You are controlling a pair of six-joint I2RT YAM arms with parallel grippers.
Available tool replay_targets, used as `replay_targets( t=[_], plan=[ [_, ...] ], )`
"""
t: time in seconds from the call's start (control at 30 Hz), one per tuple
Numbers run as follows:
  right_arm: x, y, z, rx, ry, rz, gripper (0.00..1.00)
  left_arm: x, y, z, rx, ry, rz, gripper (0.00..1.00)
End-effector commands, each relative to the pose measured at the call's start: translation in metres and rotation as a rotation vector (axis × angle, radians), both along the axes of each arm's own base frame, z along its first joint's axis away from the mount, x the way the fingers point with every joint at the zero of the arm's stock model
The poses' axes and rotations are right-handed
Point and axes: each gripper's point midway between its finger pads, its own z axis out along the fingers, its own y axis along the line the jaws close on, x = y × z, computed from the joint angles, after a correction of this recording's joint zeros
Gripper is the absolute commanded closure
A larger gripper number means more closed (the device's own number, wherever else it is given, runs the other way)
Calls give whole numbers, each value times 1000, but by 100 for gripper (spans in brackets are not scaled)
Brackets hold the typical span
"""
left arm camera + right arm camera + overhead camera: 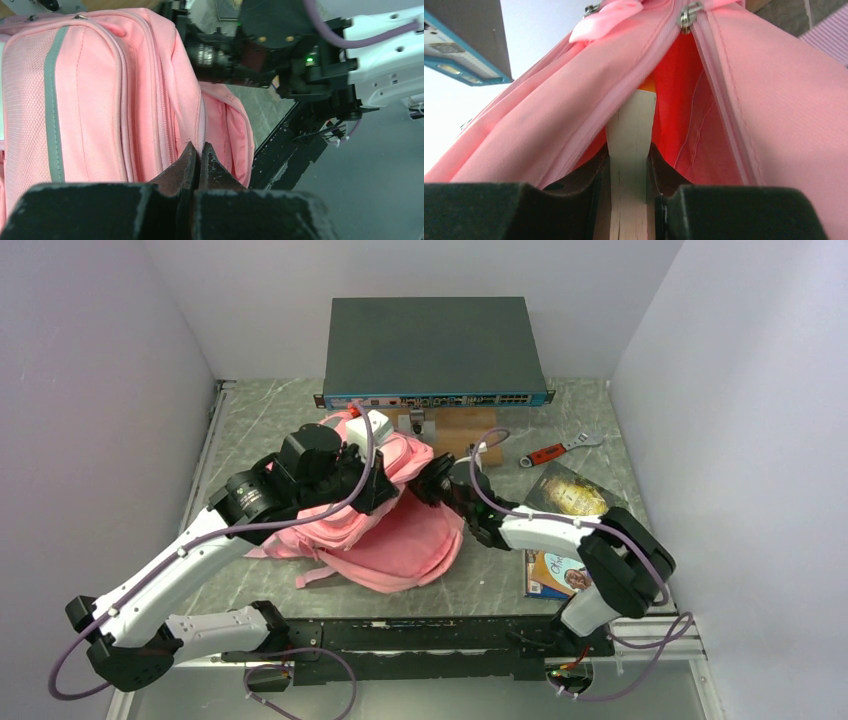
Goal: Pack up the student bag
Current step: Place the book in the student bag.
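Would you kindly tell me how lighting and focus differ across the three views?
Top external: evenly lit and sharp, with only faint shadow around the student bag. Left wrist: the bag fabric is crisp, the near jaws dark and blurred. Right wrist: the background at left is blown out to white, the bag's inside glows red, and the book between the jaws is slightly soft.

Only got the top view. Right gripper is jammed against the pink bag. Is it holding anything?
Observer: Yes. The right wrist view shows the right gripper clamped on a book, page edges facing the camera.
Operator: Is the book in the bag?
Observer: Its far end sits in the open zip mouth of the bag, with red lining behind it.
Operator: Left side?
Observer: The left gripper is shut, and seems to pinch the bag's edge.
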Motion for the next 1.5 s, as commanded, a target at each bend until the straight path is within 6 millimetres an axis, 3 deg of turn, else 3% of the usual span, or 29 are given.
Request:
replay_targets(
  t=[0.0, 0.57, 0.7, 0.97, 1.1, 1.3, 1.43, 1.47],
  plan=[
    [25, 20, 69, 138, -178, -53, 100, -15, -19, 70, -191, -80, -109, 100],
    [37, 99, 7, -23, -183, -21, 100, -9, -13, 62, -195, -107, -71, 100],
    [22, 93, -5, -12, -219, 34, 100, -4, -4, 55, -173, -121, -29, 100],
    [-5, 78, 34, 66, -273, 108, 100, 1, 9, 42, -124, -149, 4, 100],
    [-4, 80, 33, 86, -253, 105, 100, -2, 4, 46, -143, -140, -32, 100],
    [0, 104, 8, 60, -195, 67, 100, -11, -10, 57, -220, -102, -92, 100],
    [18, 113, -12, -22, -184, 2, 100, -11, -12, 55, -230, -82, -88, 100],
    [22, 113, -14, -37, -187, -11, 96, -10, -11, 53, -226, -84, -78, 100]
  ],
)
